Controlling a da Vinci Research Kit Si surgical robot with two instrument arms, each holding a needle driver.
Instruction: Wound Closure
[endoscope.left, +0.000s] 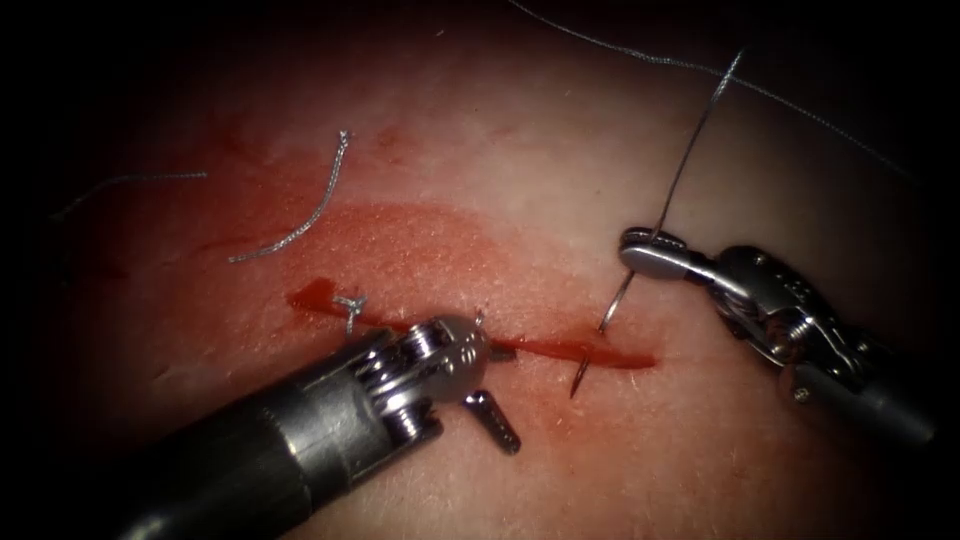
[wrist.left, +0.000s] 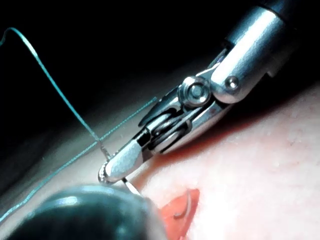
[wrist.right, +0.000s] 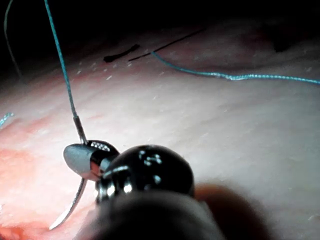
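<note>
One stitch (endoscope.left: 351, 307) sits at the cut's (endoscope.left: 600, 352) left end, rest unclosed. Right tool (endoscope.left: 640, 250) grips the needle (endoscope.left: 612, 312) near its tail, its body buried under the cut, tip (endoscope.left: 578, 380) out below. Left tool (endoscope.left: 490, 385) gapes empty beside it.

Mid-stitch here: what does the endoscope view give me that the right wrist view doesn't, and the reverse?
Endoscope: left tool, jaws open, holding nothing, at the cut; needle tip out of the tissue beyond it. Right wrist: close on where thread joins the needle. Both: right tool shut on the needle near that join, its point end in the tissue.
</note>
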